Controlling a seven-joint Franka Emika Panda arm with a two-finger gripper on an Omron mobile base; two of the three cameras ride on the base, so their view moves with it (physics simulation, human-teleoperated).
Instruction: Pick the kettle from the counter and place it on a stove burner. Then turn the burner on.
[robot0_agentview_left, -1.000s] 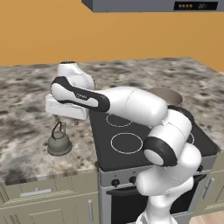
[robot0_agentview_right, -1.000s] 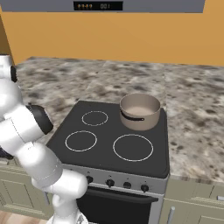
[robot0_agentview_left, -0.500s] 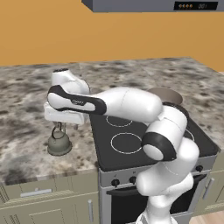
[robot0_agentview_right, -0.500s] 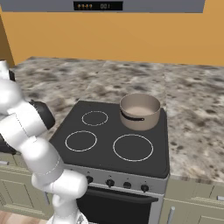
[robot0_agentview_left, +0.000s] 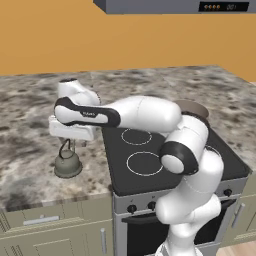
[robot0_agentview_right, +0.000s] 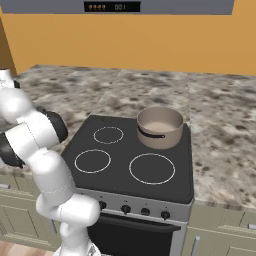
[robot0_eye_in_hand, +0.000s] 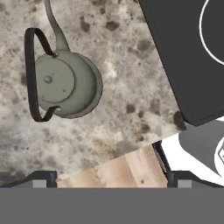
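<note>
Speckled grey-brown stone counter (robot0_agentview_left: 30, 125) meets an orange wall in the left base view, where the kettle (robot0_agentview_left: 67, 164) sits beside the black cooktop (robot0_agentview_left: 150, 160). From the right, a tan pot (robot0_agentview_right: 160, 127) rests behind the large burner ring (robot0_agentview_right: 152, 168); the hood's orange digits are unreadable. Looking down from the hand, the gripper (robot0_eye_in_hand: 111, 177) hangs wide open, empty, above the kettle.

Arm swings further left over the counter

The gripper (robot0_agentview_left: 70, 140) now hangs above the kettle (robot0_agentview_left: 67, 164), closer over it than before, with the arm stretched lower across the stove's left edge; jaws remain wide apart.
</note>
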